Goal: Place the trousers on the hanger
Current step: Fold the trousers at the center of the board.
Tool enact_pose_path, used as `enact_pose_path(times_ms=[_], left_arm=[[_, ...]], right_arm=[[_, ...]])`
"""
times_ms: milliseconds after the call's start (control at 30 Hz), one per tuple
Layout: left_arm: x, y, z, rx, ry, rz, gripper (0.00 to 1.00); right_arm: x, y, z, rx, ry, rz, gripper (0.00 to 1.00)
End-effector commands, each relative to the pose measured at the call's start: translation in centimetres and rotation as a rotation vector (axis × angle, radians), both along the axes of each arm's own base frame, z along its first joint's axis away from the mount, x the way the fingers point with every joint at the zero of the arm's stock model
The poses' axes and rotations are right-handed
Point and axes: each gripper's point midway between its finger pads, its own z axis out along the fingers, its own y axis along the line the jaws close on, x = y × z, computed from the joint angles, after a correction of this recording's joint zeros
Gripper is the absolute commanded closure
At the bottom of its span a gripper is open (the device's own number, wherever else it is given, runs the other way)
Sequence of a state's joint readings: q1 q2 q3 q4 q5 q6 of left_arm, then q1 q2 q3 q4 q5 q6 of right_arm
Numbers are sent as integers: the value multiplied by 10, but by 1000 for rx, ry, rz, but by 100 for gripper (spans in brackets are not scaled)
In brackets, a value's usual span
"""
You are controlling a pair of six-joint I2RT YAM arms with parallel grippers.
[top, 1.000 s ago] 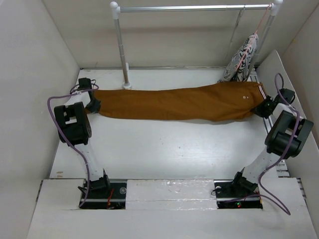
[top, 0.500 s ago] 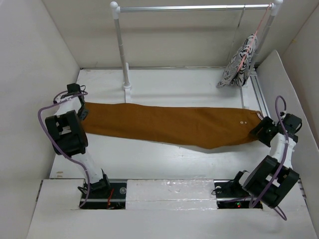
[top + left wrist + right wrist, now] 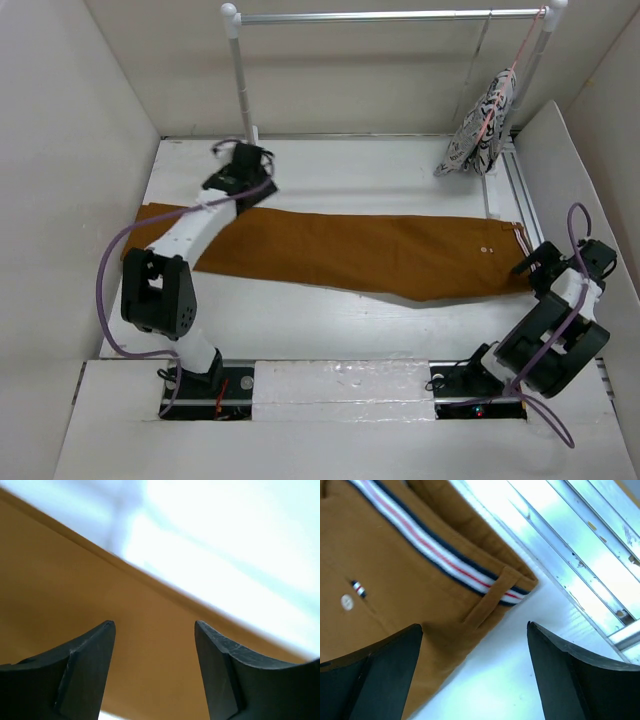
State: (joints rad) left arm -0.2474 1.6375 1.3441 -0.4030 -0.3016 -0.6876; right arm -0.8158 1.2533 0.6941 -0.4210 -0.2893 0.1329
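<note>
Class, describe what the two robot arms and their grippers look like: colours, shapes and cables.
Both the left arm and right arm have white links and chunky black joints. A purple cable loops along each. The left gripper and right gripper have two matte black wedge-shaped fingers each.

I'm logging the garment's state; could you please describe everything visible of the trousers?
The trousers are rust-brown cloth, lying flat and stretched across the white table, waistband at the right. That waistband carries white, navy and red striped trim, a belt loop and a small pale button. The left gripper and right gripper hang open above it, holding nothing.
</note>
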Motion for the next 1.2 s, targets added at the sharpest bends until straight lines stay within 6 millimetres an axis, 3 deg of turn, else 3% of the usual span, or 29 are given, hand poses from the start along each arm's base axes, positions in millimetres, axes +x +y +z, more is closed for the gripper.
enact_pose_path(times_ms=[0,33,100,167,233,267,300,333,400,433,467,500,533,567,600,633,700,767,800,867,900,933,1000,1033,1100,1133,1167], left_arm=[[-38,-78,-2,-77,-7,-237,40],[-55,-97,-14,-89,16,-286,41],[-67,-119,-21,-145,23,-366,49],[-85,-125,-40,-177,70,-398,56],[-98,-119,-60,-166,118,-398,64],[-102,-112,-67,-143,131,-382,66],[-107,-106,-74,-123,147,-368,69],[-116,-99,-87,-102,179,-357,70],[-118,-75,-99,-84,220,-295,71],[-124,-62,-110,-72,253,-256,71],[-127,-50,-116,-50,270,-221,71],[-129,-21,-125,-24,297,-140,70],[-132,-20,-129,-21,309,-139,70],[-133,-11,-133,-17,319,-116,69],[-132,-6,-135,-28,320,-107,69],[-128,2,-134,-42,321,-85,68],[-124,-4,-126,-60,306,-129,67],[-116,-23,-103,-60,246,-198,68],[-117,-31,-96,-52,233,-228,68],[-121,-55,-76,-44,178,-304,69],[-123,-63,-70,-48,155,-336,70],[-128,-70,-67,-53,142,-364,70],[-138,-91,-70,-89,146,-428,72],[-141,-92,-78,-99,168,-434,72],[-141,-105,-82,-137,161,-467,72],[-143,-108,-89,-149,177,-477,72],[-142,-110,-91,-154,179,-483,75]], right_arm=[[6,-18,-13,-15,-41,-77,9],[11,-12,-25,42,-39,-59,9],[22,-12,-36,79,-78,-65,9],[32,-4,-44,158,-137,-46,11],[39,-4,-43,173,-164,-46,22],[42,-1,-39,182,-192,-26,34],[44,-3,-35,170,-207,-25,63],[46,-5,-29,149,-225,-20,74],[52,-9,-6,98,-269,19,100],[51,-1,1,110,-264,45,100],[56,-4,33,47,-324,71,100],[57,6,70,-25,-363,119,100],[51,9,64,-2,-328,103,100],[54,20,80,-37,-340,143,100],[58,27,119,-140,-377,201,100],[49,45,118,-122,-309,230,100],[50,81,143,-168,-353,321,100],[45,105,156,-182,-394,364,100],[41,126,160,-185,-397,426,100],[29,146,171,-198,-378,479,100],[26,177,176,-170,-401,565,100],[23,192,193,-178,-464,598,100],[20,218,209,-137,-513,613,100],[13,250,219,-98,-549,705,100],[17,277,241,-69,-585,730,100],[10,308,252,-53,-614,815,100],[20,321,274,-76,-643,800,100]])
